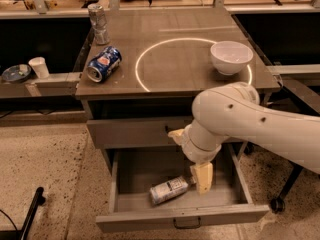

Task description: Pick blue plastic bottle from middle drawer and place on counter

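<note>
Speckled terrazzo floor (40,159) is seen around a grey-brown cabinet, with dark workbenches behind it. The table (175,31) is marked with a thin bright white ring (136,69). The middle drawer (135,171) is pulled fully out below the table, its grey floor exposed and its dark curved handle (186,225) facing the camera. The closed upper drawer front (125,133) is seen just above it.

The hand (202,178) is pointed straight down inside the middle drawer, toward its right half, hung from a bulky white arm (250,121) entering from the right. The hand is released; nothing is seen grasped by it.

The blue plastic bottle (169,190) is laid on its side on the drawer floor, just left of the hand and slightly lower in the view, its cap end turned toward the hand. Contact between the two cannot be confirmed; they are at least just beside each other.

Well above the hand, on the table, a white bowl (231,56) is set on the ring's right edge. Up and far left of the hand, a blue soda can (103,64) is laid on its side outside the ring, and a dented silver can (98,23) is stood upright behind it. Farther left, a white cup (38,67) is seen on a low side shelf.
</note>
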